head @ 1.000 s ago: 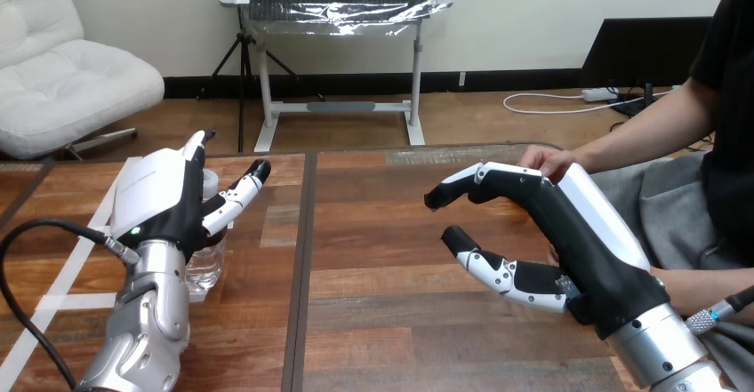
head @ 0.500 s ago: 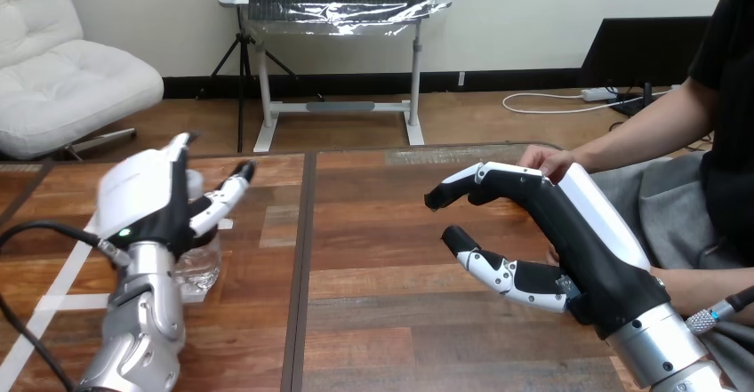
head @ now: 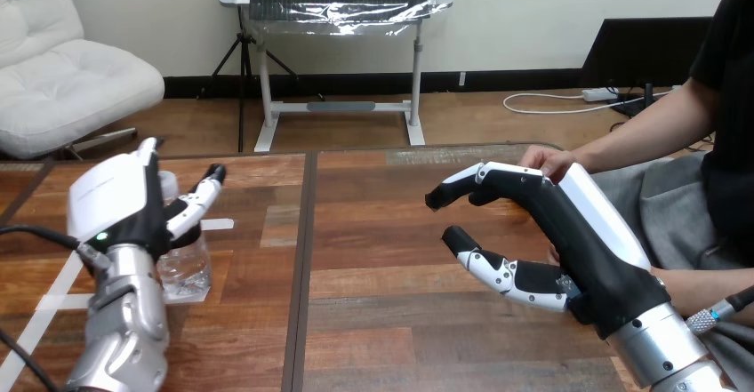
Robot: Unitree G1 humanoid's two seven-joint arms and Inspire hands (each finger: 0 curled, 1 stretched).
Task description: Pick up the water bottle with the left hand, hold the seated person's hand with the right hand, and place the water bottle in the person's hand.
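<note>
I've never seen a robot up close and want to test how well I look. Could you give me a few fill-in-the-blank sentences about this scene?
1. The left hand is around the clear water bottle, which stands ____ on the wooden table.
2. The right hand is above the table with its fingers ____, holding nothing.
3. The person's hand is at the table's edge, just beyond the robot's ____ hand.

Missing words: upright; open; right.

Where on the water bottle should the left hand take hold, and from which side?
Probably round the middle of the water bottle, coming from the view's left: it stands upright, and the left hand is already around it from that side.
</note>
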